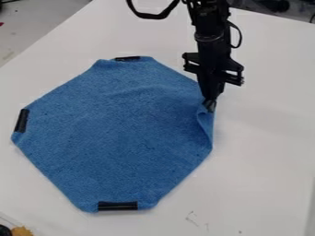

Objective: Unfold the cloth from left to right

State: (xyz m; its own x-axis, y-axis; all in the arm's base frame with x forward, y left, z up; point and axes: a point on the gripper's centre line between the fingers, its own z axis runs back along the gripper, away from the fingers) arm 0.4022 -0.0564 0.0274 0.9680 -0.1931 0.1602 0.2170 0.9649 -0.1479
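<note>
The blue cloth lies spread on the white table, roughly eight-sided, with black strips at its top, left and bottom corners. Its right edge is drawn up into a small fold just under the gripper. At that right corner, the black gripper points down with its fingertips together, pinching the cloth. The part of the corner between the fingers is hidden.
The white table extends around the cloth on all sides. A dark object and an orange-brown item are at the lower left corner. Black gear stands beyond the table's far edge.
</note>
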